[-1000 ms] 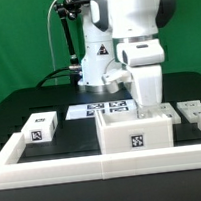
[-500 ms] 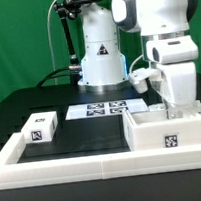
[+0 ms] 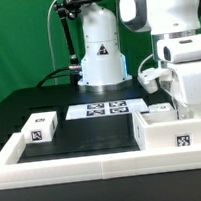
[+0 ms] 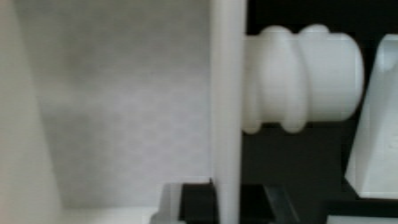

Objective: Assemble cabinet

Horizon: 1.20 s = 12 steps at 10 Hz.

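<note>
The white boxy cabinet shell (image 3: 176,133), open side up with a tag on its front, sits at the exterior view's right by the table's front rim. My gripper (image 3: 187,107) reaches down over its back wall, one finger inside the shell, the other behind it. In the wrist view the thin white shell wall (image 4: 228,100) runs between my two dark fingers (image 4: 192,203), and my gripper (image 4: 228,197) is shut on it. A small white drawer block (image 3: 39,128) with a tag lies at the exterior view's left.
The marker board (image 3: 107,109) lies flat at the table's middle back. The low white rim (image 3: 65,163) frames the table. A small white part (image 3: 160,109) lies just behind the shell. A white ribbed part (image 4: 295,80) shows beside the wall in the wrist view.
My gripper and the cabinet shell have moved together from the front middle toward the exterior view's right. The drawer block at the left has not moved.
</note>
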{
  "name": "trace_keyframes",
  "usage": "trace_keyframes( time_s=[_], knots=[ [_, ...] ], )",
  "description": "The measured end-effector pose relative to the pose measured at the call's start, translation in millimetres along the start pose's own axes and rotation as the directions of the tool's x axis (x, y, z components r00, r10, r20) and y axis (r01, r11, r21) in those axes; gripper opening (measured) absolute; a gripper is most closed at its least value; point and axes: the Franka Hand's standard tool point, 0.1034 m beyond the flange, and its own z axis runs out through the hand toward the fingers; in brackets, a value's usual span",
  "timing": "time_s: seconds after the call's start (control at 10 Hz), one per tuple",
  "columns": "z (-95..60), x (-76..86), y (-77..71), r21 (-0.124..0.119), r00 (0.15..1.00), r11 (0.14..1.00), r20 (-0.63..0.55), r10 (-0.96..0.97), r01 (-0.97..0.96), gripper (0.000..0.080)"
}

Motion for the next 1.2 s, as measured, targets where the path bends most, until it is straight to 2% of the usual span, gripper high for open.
trace_keyframes(
  time_s=[0.4,0.5,0.6,0.7,0.8,0.9,1.0,1.1,1.2],
  knots=[
    [-0.1,4.7,1.1,0.009,1.000,1.000,0.001,-0.004,0.004,0.0034],
    [0.0,4.4,1.1,0.009,1.000,1.000,0.000,-0.003,0.003,0.0216],
    [0.0,4.3,1.1,0.009,1.000,1.000,0.001,-0.003,0.003,0.0216],
    [0.0,4.1,1.1,0.009,1.000,1.000,0.001,-0.003,0.003,0.0351],
    [0.1,3.9,1.1,0.009,1.000,1.000,0.001,-0.003,0.003,0.0351],
    [0.1,3.7,1.1,0.009,1.000,1.000,0.001,-0.002,0.002,0.0569],
    [0.1,3.6,1.1,0.009,1.000,1.000,0.001,-0.002,0.002,0.0705],
    [0.1,3.4,1.1,0.009,1.000,1.000,0.001,-0.002,0.002,0.0780],
    [0.1,3.3,1.1,0.009,1.000,1.000,0.001,-0.002,0.002,0.0780]
  ],
)
